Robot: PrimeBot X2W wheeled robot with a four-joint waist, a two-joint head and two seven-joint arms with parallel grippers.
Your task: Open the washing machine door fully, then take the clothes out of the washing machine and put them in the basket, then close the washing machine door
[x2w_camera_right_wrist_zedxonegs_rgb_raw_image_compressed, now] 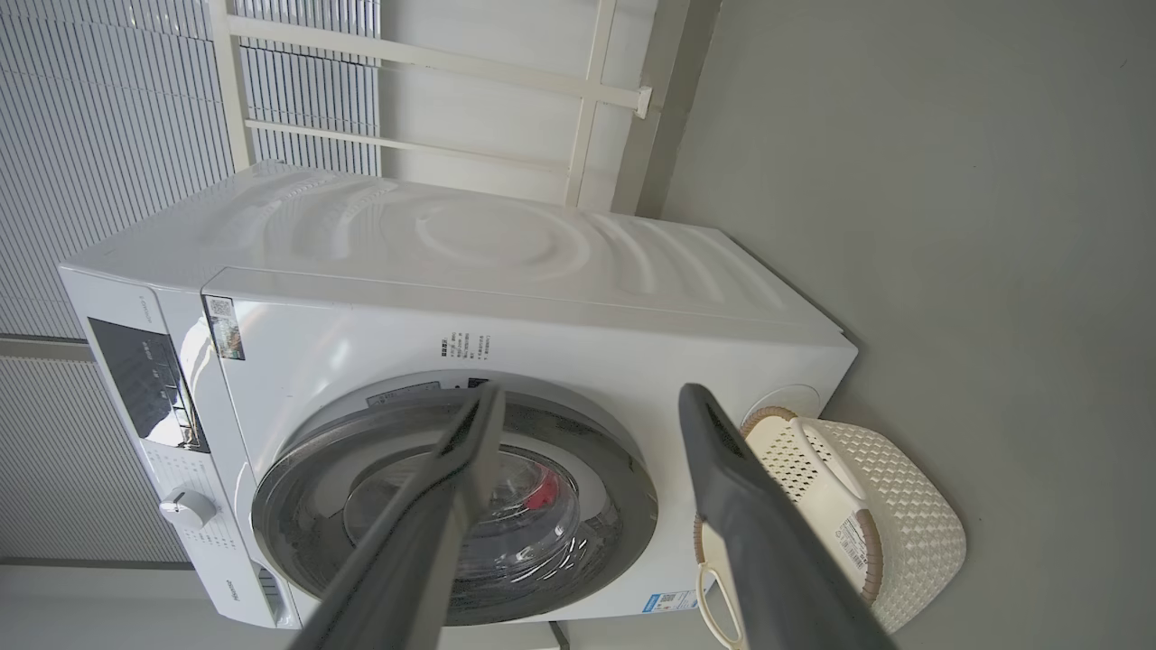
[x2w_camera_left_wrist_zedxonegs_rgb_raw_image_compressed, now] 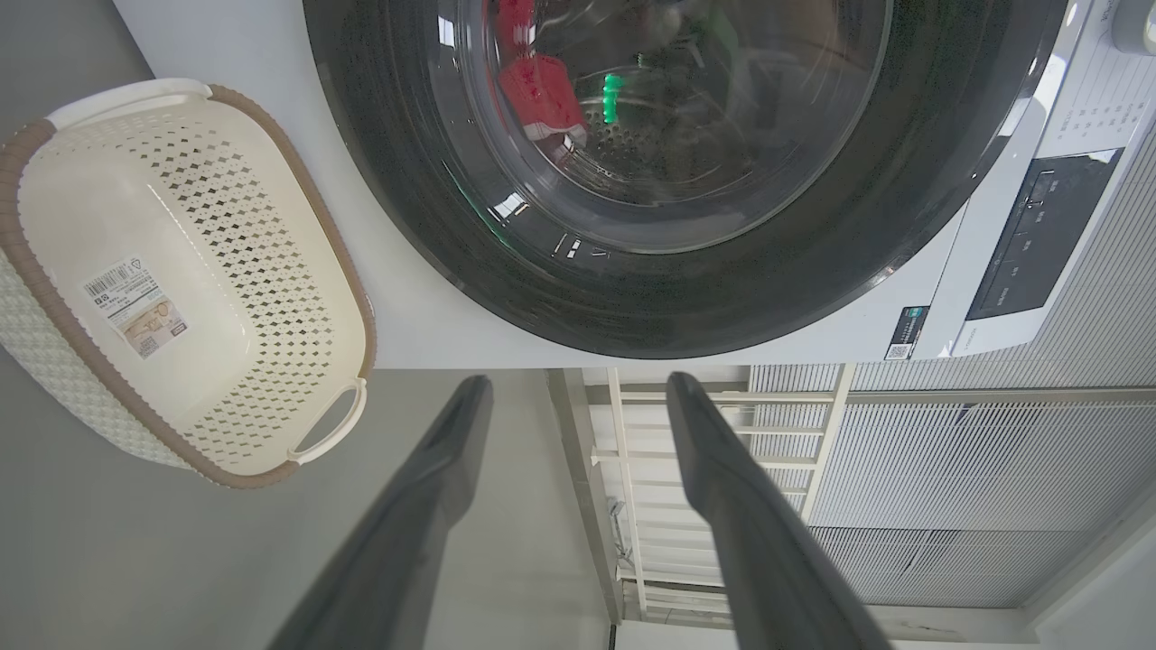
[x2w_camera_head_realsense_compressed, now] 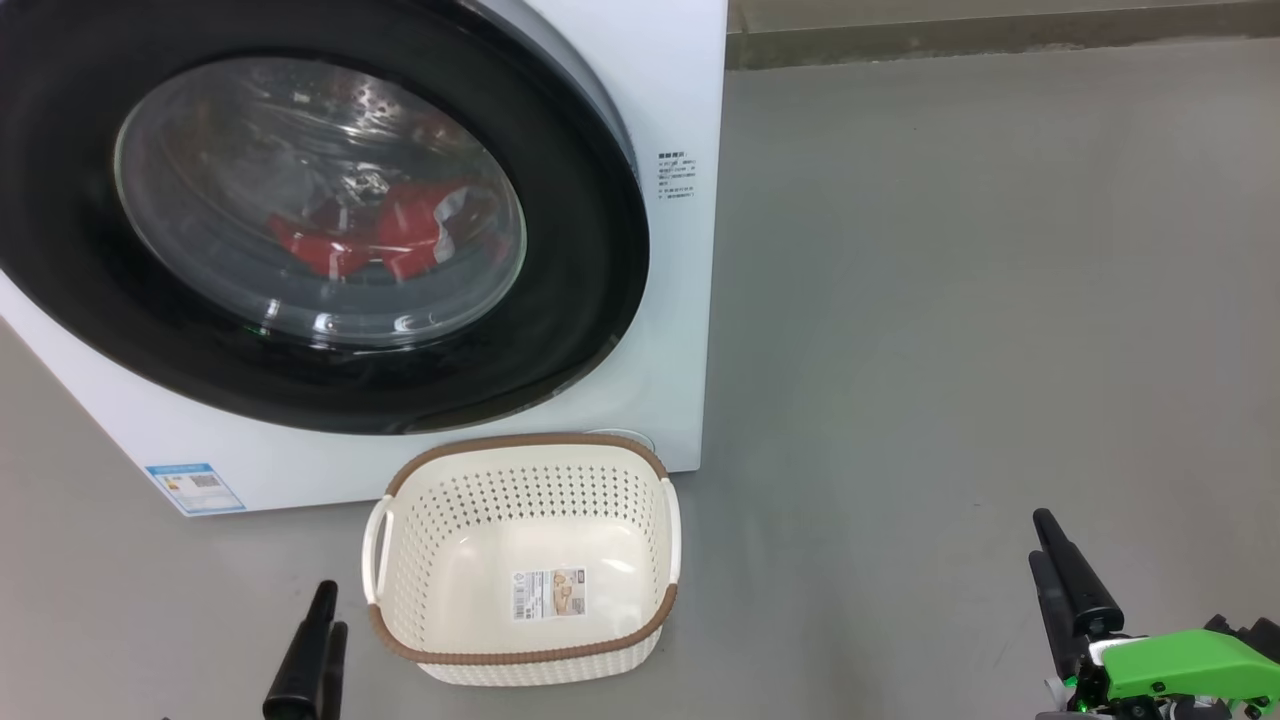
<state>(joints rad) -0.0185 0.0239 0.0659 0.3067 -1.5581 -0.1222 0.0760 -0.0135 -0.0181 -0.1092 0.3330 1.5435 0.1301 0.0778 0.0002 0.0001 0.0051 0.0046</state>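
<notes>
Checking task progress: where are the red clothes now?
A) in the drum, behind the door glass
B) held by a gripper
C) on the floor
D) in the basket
A: the clothes show red through the glass of the washing machine door; the basket holds just a paper label; left gripper and right gripper are open, empty.

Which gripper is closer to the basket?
The left gripper, beside a handle of the cream-white perforated plastic basket; the right gripper stands far off to the other side.

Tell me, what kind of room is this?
Probably a laundry spot: a big white washing machine stands on a bare grey floor, red clothes show through its round door, and a cream basket waits in front.
</notes>
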